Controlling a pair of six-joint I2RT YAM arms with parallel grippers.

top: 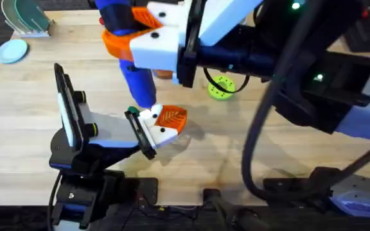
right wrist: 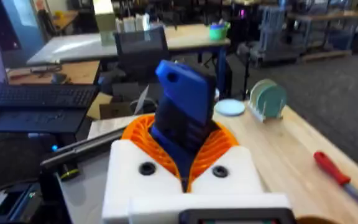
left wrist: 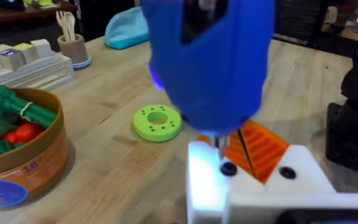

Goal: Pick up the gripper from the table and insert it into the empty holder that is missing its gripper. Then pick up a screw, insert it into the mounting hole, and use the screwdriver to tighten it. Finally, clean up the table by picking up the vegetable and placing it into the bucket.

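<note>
My right gripper, white fingers with orange ribbed pads, is shut on the blue screwdriver and holds it upright. Its thin bit comes down onto a dark screw in the white holder of my left gripper. The orange ribbed gripper sits in that holder. At the left of the left wrist view stands the brown-orange bucket with green and red toy produce inside. The vegetable is out of view on the table.
A lime-green disc lies just beyond the holder. A red-handled tool rests near the table's edge. A tan cup and a white tray stand at the back, with a plate rack at the far left.
</note>
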